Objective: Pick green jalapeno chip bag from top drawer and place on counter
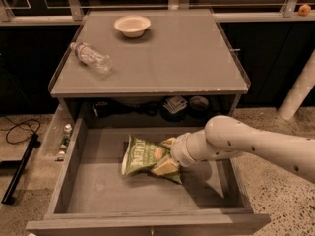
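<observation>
The green jalapeno chip bag point(141, 155) lies crinkled on the bottom of the open top drawer point(98, 191), near its middle. My gripper point(166, 155) reaches in from the right on a thick white arm. Its yellowish fingers point(164, 167) sit above and below the bag's right end and are closing on it. The bag still rests on the drawer bottom. The grey counter point(167, 53) is above the drawer.
On the counter a clear plastic bottle point(90, 57) lies at the left and a white bowl point(132, 25) stands at the back. Dark items sit in the shelf behind the drawer point(172, 104). A cable point(19, 129) lies on the floor at the left.
</observation>
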Tool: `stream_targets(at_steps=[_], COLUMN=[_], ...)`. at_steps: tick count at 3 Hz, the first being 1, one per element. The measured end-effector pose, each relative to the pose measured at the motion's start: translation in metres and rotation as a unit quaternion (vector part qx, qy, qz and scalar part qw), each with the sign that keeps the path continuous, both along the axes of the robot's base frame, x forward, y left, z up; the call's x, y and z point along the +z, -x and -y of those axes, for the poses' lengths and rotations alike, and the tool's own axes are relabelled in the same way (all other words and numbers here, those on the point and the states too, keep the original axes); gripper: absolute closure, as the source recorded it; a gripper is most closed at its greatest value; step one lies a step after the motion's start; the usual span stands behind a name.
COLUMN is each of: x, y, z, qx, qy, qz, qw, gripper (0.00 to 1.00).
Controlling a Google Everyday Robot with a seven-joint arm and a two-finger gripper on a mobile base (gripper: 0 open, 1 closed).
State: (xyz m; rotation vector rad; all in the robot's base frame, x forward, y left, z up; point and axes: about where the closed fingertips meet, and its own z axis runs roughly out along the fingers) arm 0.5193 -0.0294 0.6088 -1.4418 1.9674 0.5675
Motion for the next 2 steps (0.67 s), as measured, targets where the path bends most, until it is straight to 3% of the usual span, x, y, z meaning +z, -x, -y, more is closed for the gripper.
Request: stream_targets(at_steps=[2], x=[0.0000], y=[0.0001], z=[0.0000], qx=[0.000], qy=[0.000], qz=[0.000], qw=[1.0000], gripper=[0.89])
